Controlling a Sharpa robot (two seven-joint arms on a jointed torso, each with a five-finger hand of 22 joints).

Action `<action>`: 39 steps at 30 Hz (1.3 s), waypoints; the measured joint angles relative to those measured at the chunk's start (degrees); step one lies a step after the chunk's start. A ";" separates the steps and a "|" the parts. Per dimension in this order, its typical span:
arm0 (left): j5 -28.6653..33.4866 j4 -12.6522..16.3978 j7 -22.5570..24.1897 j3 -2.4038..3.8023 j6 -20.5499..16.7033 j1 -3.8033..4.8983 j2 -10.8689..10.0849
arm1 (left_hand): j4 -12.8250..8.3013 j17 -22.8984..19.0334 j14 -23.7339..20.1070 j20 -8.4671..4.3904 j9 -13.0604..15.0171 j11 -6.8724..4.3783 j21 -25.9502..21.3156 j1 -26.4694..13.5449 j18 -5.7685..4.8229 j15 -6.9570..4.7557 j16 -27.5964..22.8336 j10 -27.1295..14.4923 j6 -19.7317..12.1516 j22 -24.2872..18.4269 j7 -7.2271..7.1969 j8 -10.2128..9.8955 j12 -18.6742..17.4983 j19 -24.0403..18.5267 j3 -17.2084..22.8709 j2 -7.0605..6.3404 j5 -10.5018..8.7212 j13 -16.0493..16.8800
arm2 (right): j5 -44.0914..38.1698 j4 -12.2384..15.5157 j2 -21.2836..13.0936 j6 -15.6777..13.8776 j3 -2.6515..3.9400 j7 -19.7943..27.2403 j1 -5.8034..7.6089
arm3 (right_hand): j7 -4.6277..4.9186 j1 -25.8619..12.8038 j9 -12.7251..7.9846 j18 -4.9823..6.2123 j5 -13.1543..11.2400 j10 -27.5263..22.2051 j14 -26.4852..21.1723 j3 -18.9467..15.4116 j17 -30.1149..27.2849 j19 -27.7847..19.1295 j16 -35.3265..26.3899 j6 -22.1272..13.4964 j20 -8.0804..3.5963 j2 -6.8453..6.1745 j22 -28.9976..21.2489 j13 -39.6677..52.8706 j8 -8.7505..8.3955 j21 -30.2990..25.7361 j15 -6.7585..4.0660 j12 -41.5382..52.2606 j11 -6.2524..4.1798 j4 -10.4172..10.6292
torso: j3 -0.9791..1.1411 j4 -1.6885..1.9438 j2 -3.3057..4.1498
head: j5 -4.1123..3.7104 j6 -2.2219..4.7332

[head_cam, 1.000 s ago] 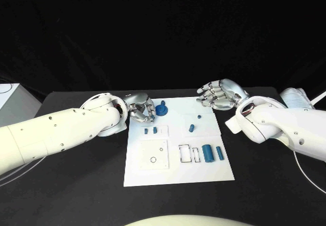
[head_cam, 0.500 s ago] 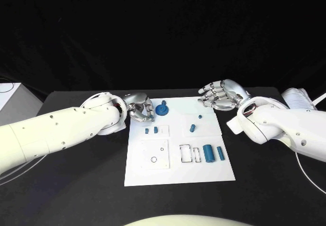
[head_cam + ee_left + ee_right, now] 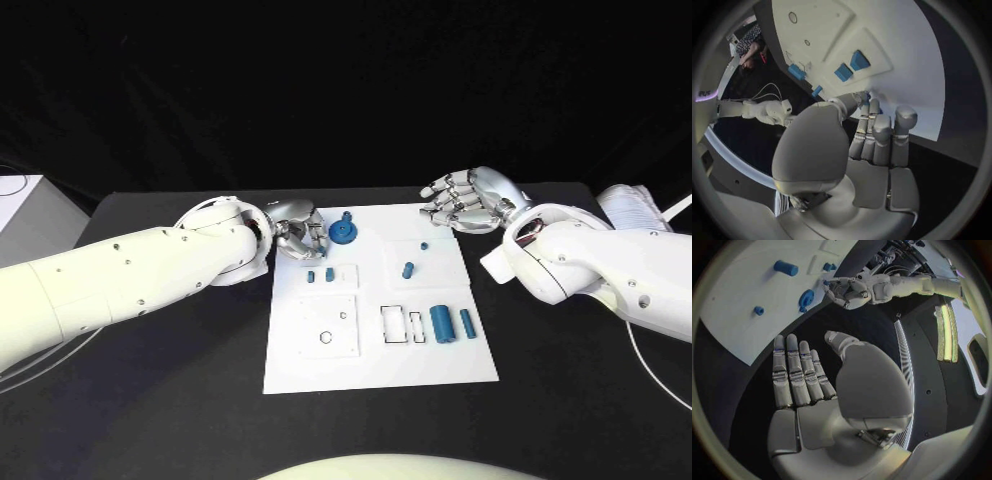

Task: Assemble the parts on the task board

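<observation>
The white task board [image 3: 378,350] lies mid-table. A blue round part with a knob [image 3: 342,232] stands near its far left corner. My left hand [image 3: 299,238] sits just left of it, fingers curled toward it. In the left wrist view a bit of blue shows at the thumb tip [image 3: 856,98]; I cannot tell whether anything is pinched. My right hand [image 3: 464,204] hovers at the board's far right corner, fingers [image 3: 795,371] straight and holding nothing. Two small blue blocks [image 3: 322,275], two small blue pieces [image 3: 410,269] and two blue cylinders [image 3: 451,324] rest on the board.
Outlined slots [image 3: 401,326] and a square panel with holes [image 3: 329,327] mark the board's near half. A white box [image 3: 26,215] stands at the table's left edge and a pale bundle [image 3: 632,207] at its right edge.
My left hand has edged slightly down. The right hand has barely moved. The parts on the board lie as before.
</observation>
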 measured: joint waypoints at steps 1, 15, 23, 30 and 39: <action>-0.01 -0.05 -0.02 -0.01 0.06 0.00 0.02 | 0.00 0.00 0.00 0.00 0.01 0.00 0.00 0.00 0.00 0.00 0.00 0.00 0.00 0.00 0.00 0.00 0.00 0.00 0.00 0.00 0.00 0.00 | 0.00 0.00 0.00 0.00 0.00 0.00 0.00 | 0.00 0.00 0.00 0.00 0.00 0.00 0.00 0.00 0.00 0.00 0.00 0.00 0.00 0.00 0.00 0.00 0.00 0.00 0.00 0.00 0.00 0.00 | 0.00 0.00 0.00 | -0.01 0.00; -0.13 -0.27 -0.27 -0.07 1.06 -0.02 0.26 | 0.00 -0.13 0.00 0.00 0.05 -0.21 0.00 0.00 0.00 0.00 0.00 0.21 -0.01 0.05 0.00 -0.01 -0.22 0.00 0.00 0.00 0.00 -0.05 | 0.00 0.06 -0.02 0.00 0.00 0.00 0.00 | -0.15 0.00 0.00 0.00 0.00 0.00 0.00 0.17 -0.07 0.00 0.00 0.15 0.00 0.00 -0.30 0.00 0.00 0.00 0.00 0.00 0.00 -0.16 | -0.04 0.04 -0.04 | -0.05 -0.19; -0.15 -0.44 -0.31 -0.06 1.48 0.00 0.29 | 0.00 -0.28 0.00 0.00 0.05 -0.21 0.00 0.00 0.00 0.00 0.00 0.21 -0.02 0.04 0.00 -0.01 -0.22 0.00 0.00 0.00 0.00 -0.05 | 0.00 0.06 -0.03 0.00 0.00 -0.01 0.00 | -0.15 0.00 0.00 0.00 0.00 0.00 0.00 0.16 -0.07 0.00 0.00 0.15 0.00 0.00 -0.30 0.00 0.00 0.00 0.00 0.00 0.00 -0.16 | -0.04 0.07 -0.05 | -0.13 -0.20; -0.11 -0.58 -0.31 -0.14 1.59 0.01 0.66 | 0.00 -0.28 0.00 0.00 0.05 -0.21 0.00 0.00 0.00 0.00 0.00 0.20 -0.02 0.04 0.00 -0.18 -0.21 0.00 0.00 -0.01 0.00 -0.05 | 0.00 0.08 -0.02 0.00 0.00 -0.02 0.00 | -0.15 0.00 0.00 0.00 0.00 0.00 0.00 0.16 -0.07 0.00 0.00 0.15 0.00 0.00 -0.30 0.00 0.00 0.00 0.00 0.00 0.00 -0.16 | -0.04 0.04 -0.03 | -0.17 -0.19; -0.08 -0.86 -0.30 -0.24 1.59 -0.04 0.95 | -0.16 -0.23 0.00 0.00 0.04 -0.42 0.00 0.00 0.01 0.00 -0.01 0.42 0.32 0.14 -0.11 -0.20 -0.46 -0.01 0.16 -0.01 0.00 -0.10 | 0.00 0.10 -0.05 0.01 0.00 -0.02 0.00 | -0.15 0.00 0.00 0.00 0.00 0.00 0.00 0.16 -0.07 0.00 0.00 0.15 0.00 0.00 -0.29 0.00 0.00 0.00 0.00 0.00 0.00 -0.16 | -0.04 0.03 -0.01 | -0.30 -0.23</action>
